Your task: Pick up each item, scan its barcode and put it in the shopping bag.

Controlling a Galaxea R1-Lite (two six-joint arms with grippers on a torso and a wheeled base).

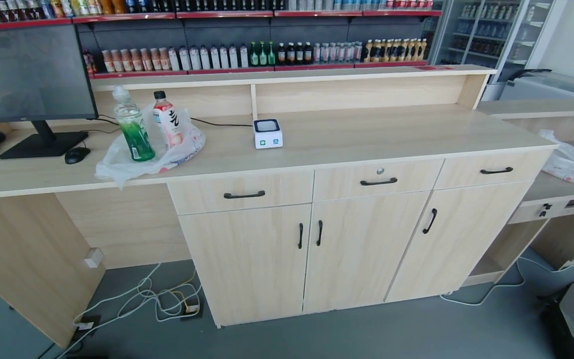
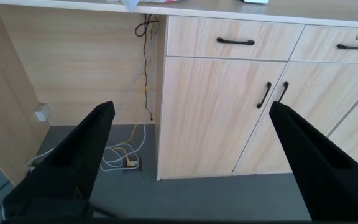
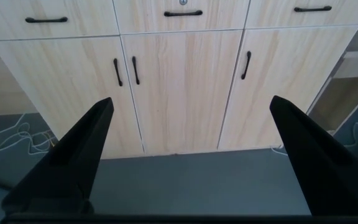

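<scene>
Bottles (image 1: 135, 133) on counter (image 1: 366, 134), far from jaws

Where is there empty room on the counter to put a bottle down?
Free: the bare counter right of the white scanner. Crowded: the left end, with shopping bag, green bottle, pink bottle, mouse and monitor.

Left of centre in the head view, the shopping bag (image 1: 117, 169) lies on the table (image 1: 366, 134). On it stand the left bottle (image 1: 135, 132) and, just behind and to its right, the right bottle (image 1: 168, 122). The scanner (image 1: 268, 133) sits right of the bag, mid-frame. The monitor (image 1: 28, 75) and mouse (image 1: 76, 155) are at far left.
</scene>
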